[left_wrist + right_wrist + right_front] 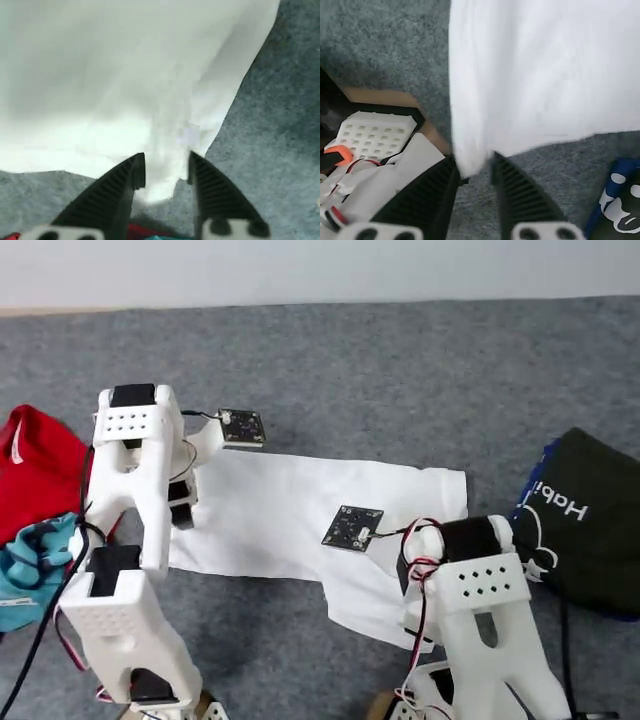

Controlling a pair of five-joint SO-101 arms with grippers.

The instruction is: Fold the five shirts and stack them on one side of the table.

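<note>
High view: white shirt (300, 515) spread flat; we hold one of its edges.
Left gripper (166, 169): open at one edge, cloth between its jaws.
Right gripper (472, 165): clamped on another edge, shirt stretching ahead.
Handling: light, soft, floppy, we reckon; corners and edges grip best.

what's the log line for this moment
left tool: open at white shirt | right tool: shut on white shirt | red shirt, teal shirt: one side | black shirt: opposite side
</note>
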